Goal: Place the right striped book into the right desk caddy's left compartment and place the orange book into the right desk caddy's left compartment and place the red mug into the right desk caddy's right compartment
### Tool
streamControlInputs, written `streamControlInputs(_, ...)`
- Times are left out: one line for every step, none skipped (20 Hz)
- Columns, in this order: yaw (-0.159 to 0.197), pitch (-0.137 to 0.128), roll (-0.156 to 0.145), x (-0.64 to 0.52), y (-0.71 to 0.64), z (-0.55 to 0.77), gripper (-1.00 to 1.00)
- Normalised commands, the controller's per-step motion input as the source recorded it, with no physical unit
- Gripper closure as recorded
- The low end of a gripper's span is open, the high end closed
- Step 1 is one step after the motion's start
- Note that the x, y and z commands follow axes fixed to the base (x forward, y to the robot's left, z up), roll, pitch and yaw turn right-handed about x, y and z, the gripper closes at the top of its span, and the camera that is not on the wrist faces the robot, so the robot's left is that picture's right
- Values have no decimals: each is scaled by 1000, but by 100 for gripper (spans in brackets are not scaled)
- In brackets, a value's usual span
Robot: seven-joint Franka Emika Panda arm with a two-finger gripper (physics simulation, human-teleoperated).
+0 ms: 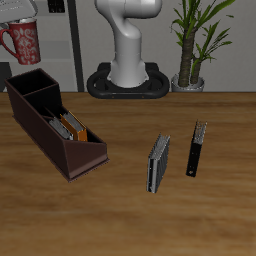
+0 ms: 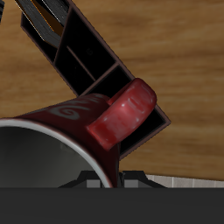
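Two thin books, a dark grey striped book [image 1: 158, 164] and a black book [image 1: 198, 148], stand mid-frame; the maroon-brown open-topped desk caddy [image 1: 75, 158] holds the orange book [image 1: 72, 126]; upper left, the speckled dark red mug [image 1: 20, 42] hangs lifted, the gripper's grip impossible to tell.

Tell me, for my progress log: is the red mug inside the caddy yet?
Out. The red mug hangs in the air, clear of the right desk caddy and its walls.
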Motion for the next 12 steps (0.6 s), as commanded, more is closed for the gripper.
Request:
streamControlInputs(-159,-64,24,-53,183,-89,100)
streamControlInputs(-91,-25,143,-50,170,-90,100)
streamControlInputs(-163,-48,84,-47,253,-151,100)
streamControlInputs(-102,-64,9,-63,142,-91,100)
streamControlInputs(0,0,0,0,0,0,100)
streamControlInputs(-133,-3,197,-44,391,-315,100)
streamControlInputs(-36,-49,-14,-17,83,-129,100)
streamControlInputs(-158,-77,-71,5,-50,-226,100)
streamControlInputs(-107,-12,18,-80,112,-135,100)
streamControlInputs(-24,-123,11,-170,113,-144,100)
streamControlInputs(-92,-14,86,-115,132,-230,100)
streamControlInputs(-125,-45,-115,-258,126,-92,100)
